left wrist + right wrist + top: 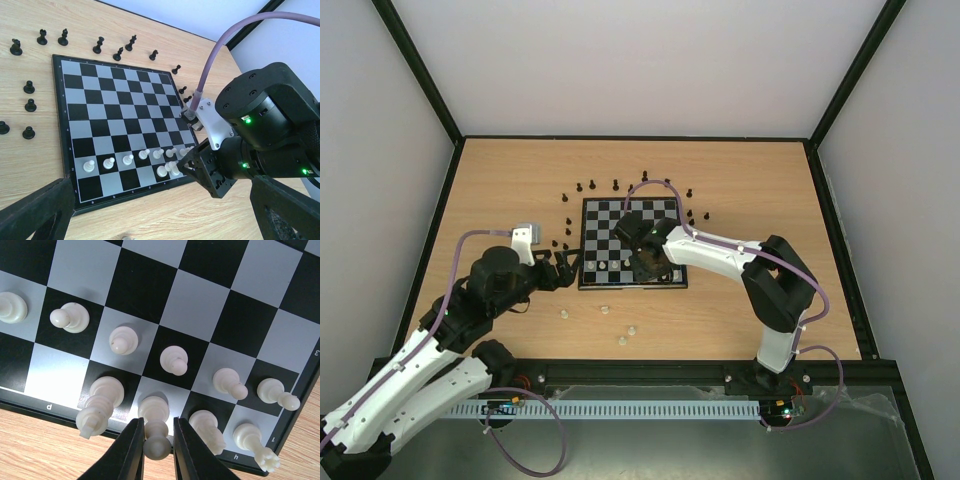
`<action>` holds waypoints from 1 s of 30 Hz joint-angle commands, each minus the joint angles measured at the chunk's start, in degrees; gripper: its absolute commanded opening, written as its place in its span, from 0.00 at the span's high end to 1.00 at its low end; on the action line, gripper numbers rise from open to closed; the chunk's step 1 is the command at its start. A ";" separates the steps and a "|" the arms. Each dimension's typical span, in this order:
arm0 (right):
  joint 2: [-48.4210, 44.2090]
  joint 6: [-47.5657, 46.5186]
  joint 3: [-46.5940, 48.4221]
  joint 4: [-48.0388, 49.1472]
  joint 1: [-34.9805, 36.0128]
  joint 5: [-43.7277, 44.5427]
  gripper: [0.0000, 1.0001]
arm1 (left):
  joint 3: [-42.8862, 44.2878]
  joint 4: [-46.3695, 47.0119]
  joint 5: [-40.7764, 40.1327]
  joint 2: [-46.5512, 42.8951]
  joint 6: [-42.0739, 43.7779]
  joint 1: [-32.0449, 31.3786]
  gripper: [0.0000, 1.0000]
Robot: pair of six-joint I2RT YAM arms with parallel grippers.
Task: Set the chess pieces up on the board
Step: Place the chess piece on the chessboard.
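The board (605, 215) (120, 95) (200, 305) lies mid-table. A row of white pawns (128, 159) (123, 340) stands on its near side. Behind them in the right wrist view stand a king-like piece (98, 407), a knight (210, 432) and a rook (254, 444). My right gripper (645, 268) (196, 162) (159, 421) is shut on a white bishop (156, 439), whose base rests on a silver back-row square. My left gripper (565, 265) (165, 215) hangs open beside the board's near left corner, nothing between its fingers.
Black chess pieces (592, 185) (62, 37) stand on the wood around the board's far and left sides. Several loose white pieces (622, 341) lie on the table between the board and the arm bases. Black frame rails (445, 200) edge the table.
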 commanded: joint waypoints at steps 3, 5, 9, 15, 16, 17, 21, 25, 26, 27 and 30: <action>-1.16 -0.39 -0.96 -1.08 -0.30 -0.39 0.82 | -0.66 1.34 -0.12 0.30 0.39 0.31 0.01; -1.85 -0.50 -0.83 -0.90 -0.31 -0.62 0.80 | -0.62 1.32 -0.12 0.36 0.38 0.30 0.01; -2.99 -0.59 -0.35 -1.23 -0.30 -0.35 0.76 | -0.59 1.43 -0.05 0.45 0.38 0.31 0.01; -4.79 -0.11 -0.48 -2.18 -0.29 0.17 0.73 | -0.49 1.74 0.14 0.71 0.30 0.26 0.01; -5.29 0.00 -0.53 -2.46 -0.33 0.25 0.73 | -0.48 1.82 0.22 0.79 0.30 0.30 0.01; -5.96 0.16 -0.59 -2.81 -0.28 0.30 0.71 | -0.46 1.93 0.30 0.92 0.30 0.24 0.01; -10.42 0.67 -2.09 -3.50 -0.30 -0.02 0.64 | -0.23 2.14 0.24 1.55 0.43 0.31 0.01; -15.16 1.36 -4.74 -3.97 0.17 -1.11 0.43 | 0.36 1.75 -0.47 1.86 0.79 0.31 0.01; -16.53 1.61 -5.55 -4.00 0.40 -1.25 0.38 | 0.51 1.64 -0.79 1.86 0.88 0.31 0.01; -17.83 1.76 -6.40 -3.98 0.67 -1.48 0.34 | 0.73 1.40 -1.00 1.78 0.86 0.31 0.01; -21.08 2.49 -8.60 -3.97 2.25 -2.28 0.17 | 1.20 0.85 -1.64 1.68 0.97 0.31 0.01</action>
